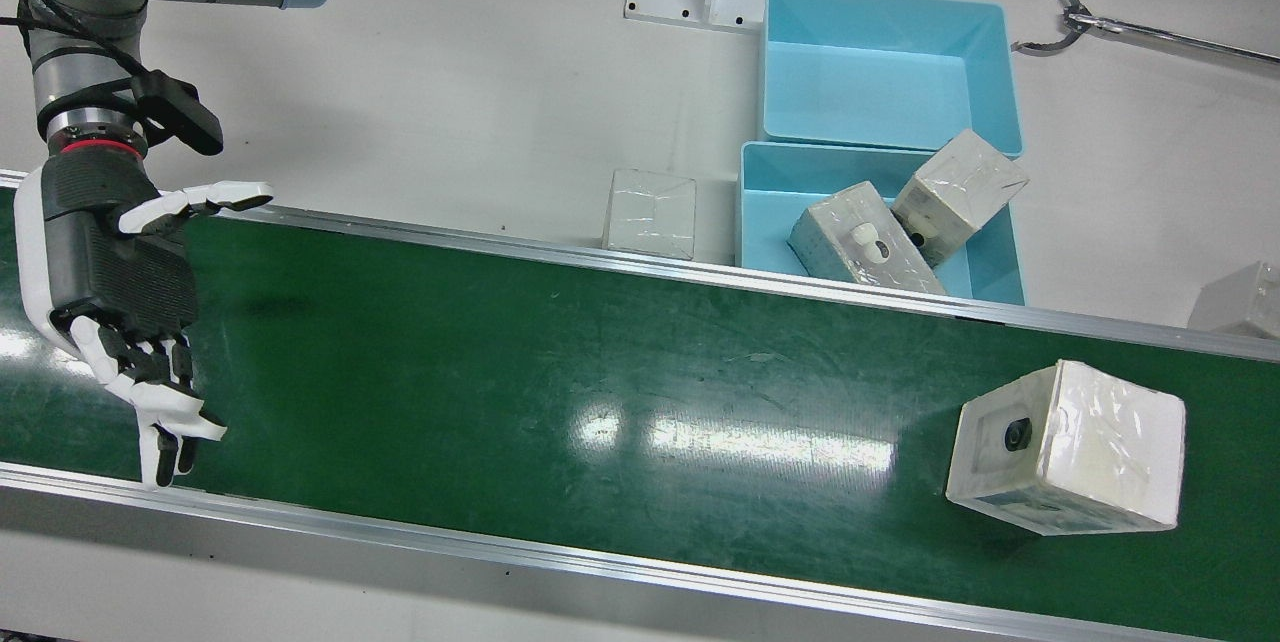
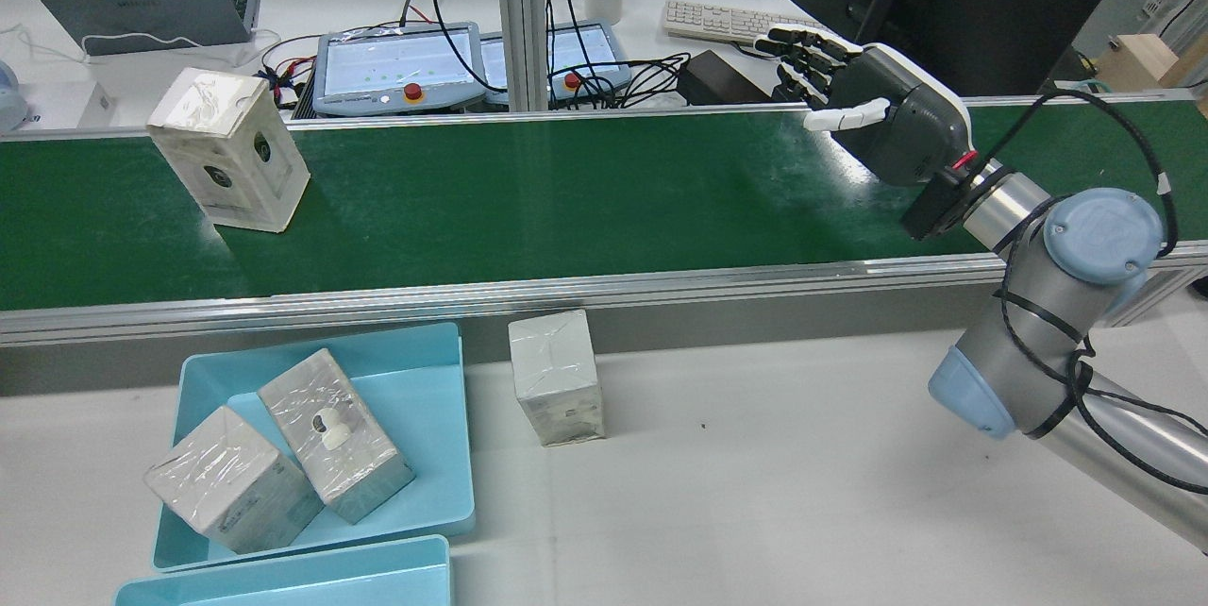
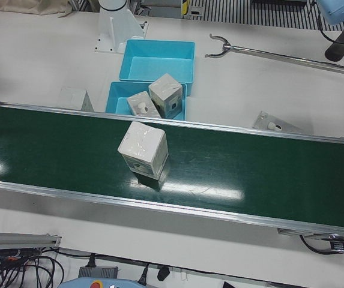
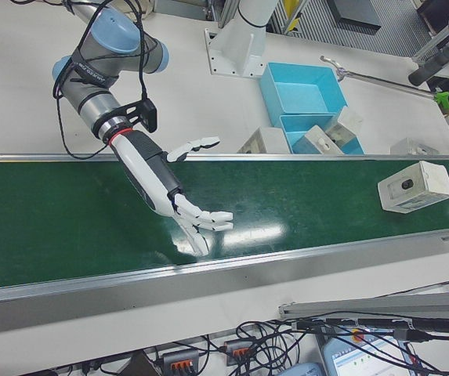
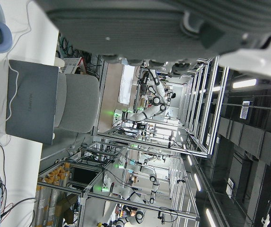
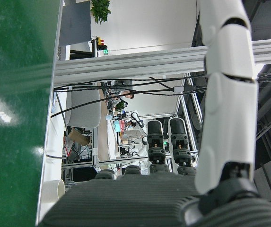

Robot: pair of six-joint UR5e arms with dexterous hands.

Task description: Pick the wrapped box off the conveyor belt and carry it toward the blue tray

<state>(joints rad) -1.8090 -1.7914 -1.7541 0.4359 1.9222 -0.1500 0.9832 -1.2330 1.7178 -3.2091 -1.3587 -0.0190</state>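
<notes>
The wrapped box (image 1: 1065,447) (image 2: 228,150) (image 3: 143,150) (image 4: 414,186) stands on the green conveyor belt (image 1: 600,372), in front of the blue tray (image 1: 745,212) (image 2: 444,436). Two wrapped boxes (image 1: 865,237) (image 1: 958,190) lie in that tray. My right hand (image 1: 120,292) (image 2: 864,101) (image 4: 165,188) hovers open over the belt's other end, far from the box, its fingers spread and holding nothing. Of my left hand (image 5: 173,23), only the edge of the palm shows, in its own view, with nothing in front of it.
A second, empty blue tray (image 1: 890,72) sits behind the first. One wrapped box (image 1: 650,212) (image 2: 557,379) stands on the white table beside the tray, another (image 1: 1240,300) near the belt's rail. A long grabber tool (image 1: 1050,17) lies on the table.
</notes>
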